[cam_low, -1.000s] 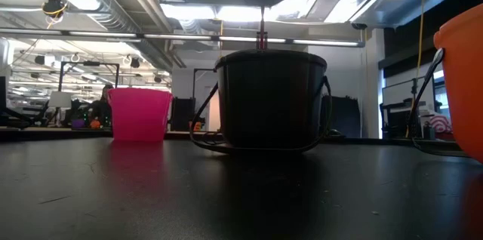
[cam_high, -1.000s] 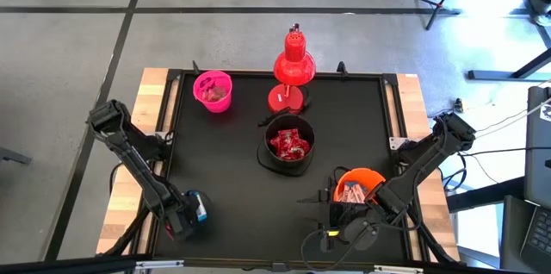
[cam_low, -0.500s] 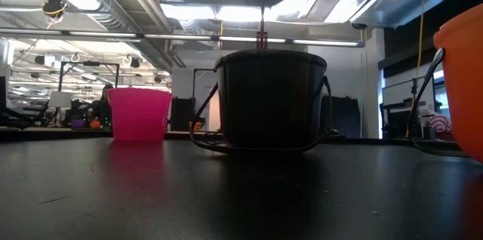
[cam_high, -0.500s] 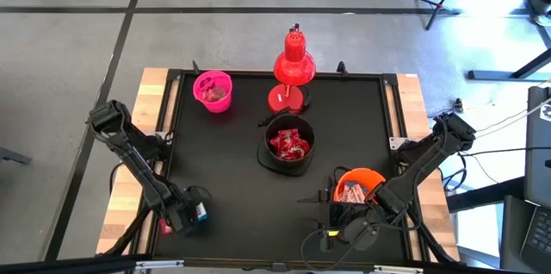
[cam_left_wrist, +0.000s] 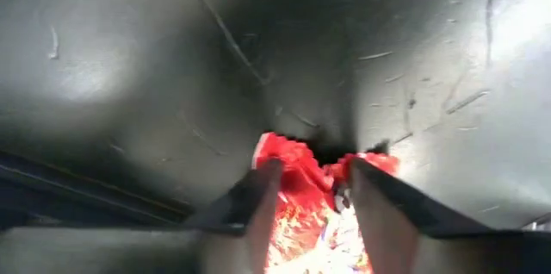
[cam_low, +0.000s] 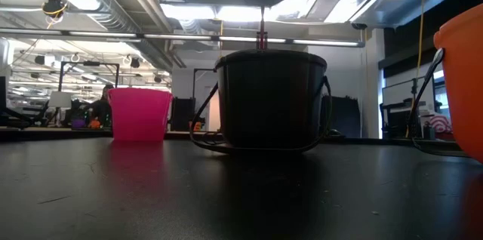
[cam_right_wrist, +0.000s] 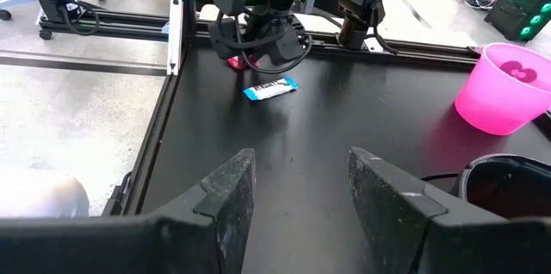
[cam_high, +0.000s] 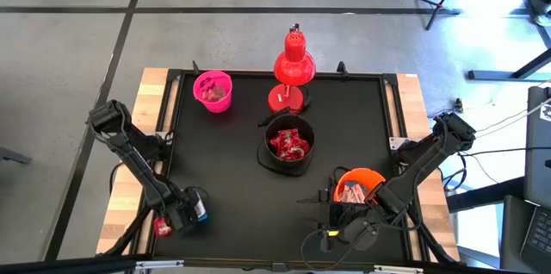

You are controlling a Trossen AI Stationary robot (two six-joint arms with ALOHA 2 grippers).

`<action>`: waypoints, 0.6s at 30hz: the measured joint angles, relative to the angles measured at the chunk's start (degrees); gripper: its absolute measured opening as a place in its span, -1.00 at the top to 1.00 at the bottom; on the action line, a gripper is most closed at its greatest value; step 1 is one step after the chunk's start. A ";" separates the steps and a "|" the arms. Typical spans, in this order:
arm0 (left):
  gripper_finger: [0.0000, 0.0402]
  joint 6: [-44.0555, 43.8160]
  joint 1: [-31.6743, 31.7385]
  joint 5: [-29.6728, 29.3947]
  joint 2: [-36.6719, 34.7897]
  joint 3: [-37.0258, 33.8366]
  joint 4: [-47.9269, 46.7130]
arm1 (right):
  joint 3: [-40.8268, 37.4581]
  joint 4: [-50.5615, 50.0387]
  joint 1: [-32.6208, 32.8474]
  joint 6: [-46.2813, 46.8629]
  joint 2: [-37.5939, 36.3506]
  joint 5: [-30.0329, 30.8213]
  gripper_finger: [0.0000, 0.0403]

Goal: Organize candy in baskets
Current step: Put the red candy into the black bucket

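Note:
My left gripper (cam_high: 165, 223) is low at the table's near left corner, shut on a red candy (cam_left_wrist: 301, 179). A white-and-blue candy (cam_high: 200, 210) lies flat on the table just right of it, also seen as the wrapped candy (cam_right_wrist: 271, 90) in the right wrist view. The pink basket (cam_high: 213, 90) stands far left. The black basket (cam_high: 288, 143), in the middle, holds red candies. The orange basket (cam_high: 357, 185), near right, holds pink-and-white candies. My right gripper (cam_right_wrist: 301, 188) waits open beside the orange basket, touching nothing. My left gripper pinches the red candy between its two fingers (cam_left_wrist: 263, 192), which come from above and point down at the table. The crumpled wrapper (cam_left_wrist: 379, 164) bulges out past both fingertips. I cannot tell whether the candy still rests on the table.
A red desk lamp (cam_high: 293, 71) stands at the far edge behind the black basket. The table's raised frame (cam_high: 164, 149) runs close beside my left gripper. The black mat (cam_high: 224, 171) between the baskets lies bare. In the low view the three baskets and the lamp's red shade show.
My left gripper has shifted a little toward the table's near left corner, and the red candy now shows at its tips in the high view. The white-and-blue candy has stayed in place.

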 joint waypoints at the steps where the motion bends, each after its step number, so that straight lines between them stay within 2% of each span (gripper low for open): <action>1: 0.43 0.05 0.00 -0.14 0.02 0.14 0.07 | 0.00 0.00 0.00 0.00 0.00 0.00 0.09; 5: 0.89 0.76 0.00 -0.57 0.02 0.65 0.17 | 0.00 0.00 0.00 -0.03 0.00 -0.01 0.09; 9: 0.98 3.66 0.00 -0.53 -0.82 3.78 -0.55 | 0.00 0.00 0.00 -0.05 0.00 -0.02 0.09; 11: 0.99 4.63 0.07 -2.87 -2.19 6.86 -2.82 | 0.00 0.00 0.00 -0.20 0.00 -0.02 0.09; 14: 1.00 6.31 0.17 -10.75 -4.61 12.70 -8.18 | 0.00 0.00 0.00 -0.59 0.00 0.04 0.09; 18: 1.00 13.90 0.15 -29.50 -6.90 21.51 -12.52 | -0.02 0.51 0.00 -0.98 0.00 0.32 0.09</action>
